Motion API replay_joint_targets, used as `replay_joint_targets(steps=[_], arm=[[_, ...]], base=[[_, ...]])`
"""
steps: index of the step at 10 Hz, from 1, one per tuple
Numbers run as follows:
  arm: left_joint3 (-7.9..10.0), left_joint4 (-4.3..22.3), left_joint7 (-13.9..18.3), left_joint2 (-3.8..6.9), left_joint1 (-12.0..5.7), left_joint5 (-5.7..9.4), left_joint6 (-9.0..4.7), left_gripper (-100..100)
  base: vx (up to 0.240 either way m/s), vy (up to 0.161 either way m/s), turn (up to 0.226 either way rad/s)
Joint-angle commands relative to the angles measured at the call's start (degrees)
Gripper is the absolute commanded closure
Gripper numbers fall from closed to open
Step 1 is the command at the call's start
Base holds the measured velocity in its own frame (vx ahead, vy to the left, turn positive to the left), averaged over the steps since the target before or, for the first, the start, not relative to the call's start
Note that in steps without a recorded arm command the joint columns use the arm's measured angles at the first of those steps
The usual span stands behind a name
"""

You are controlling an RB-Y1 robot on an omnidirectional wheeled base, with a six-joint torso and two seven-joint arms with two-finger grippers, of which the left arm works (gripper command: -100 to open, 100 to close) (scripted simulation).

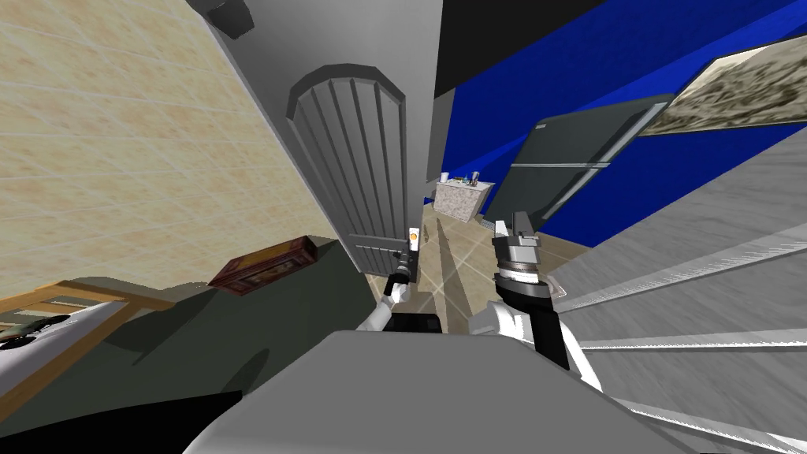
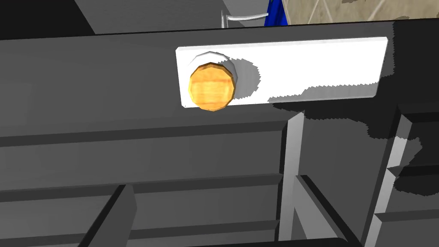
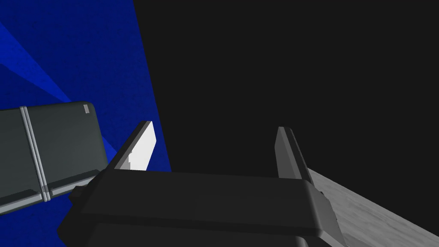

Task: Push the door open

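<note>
The grey door (image 1: 355, 173) is standing partly open ahead, and the left gripper (image 2: 212, 184) is facing its panelled face just beside the orange knob (image 2: 211, 87), near the door's free edge. Its fingers are spread wide, holding nothing. Pushing well likely means pressing flat on the panel close to that edge, not on the knob, and driving steadily through. The right gripper (image 3: 214, 137) is hanging wide and empty alongside, best held clear of the swing.

Your door (image 1: 355, 158): dark grey, upright, vertical grooves under an arched panel, standing ajar. Fittings: white plate (image 2: 321, 68) near its free edge, carrying a round orange knob (image 2: 212, 87).
</note>
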Motion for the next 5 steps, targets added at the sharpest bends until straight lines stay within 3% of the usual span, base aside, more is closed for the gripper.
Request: replay_joint_targets(steps=[1, 2, 4, 5], arm=[[0.00, 0.00, 0.00, 0.00, 0.00, 0.00, 0.00, -100], [0.21, 0.18, -0.04, 1.53, -0.18, -0.07, 0.03, -100], [0.62, 0.53, 0.25, 2.60, -0.51, -0.31, 0.09, -100], [0.86, 0.73, 0.41, 2.77, -0.69, -0.45, 0.12, -100]], base=[[-0.038, -0.022, 0.007], [0.086, 0.018, -0.019], [0.226, -0.006, -0.021], [0.231, -0.081, -0.016]])
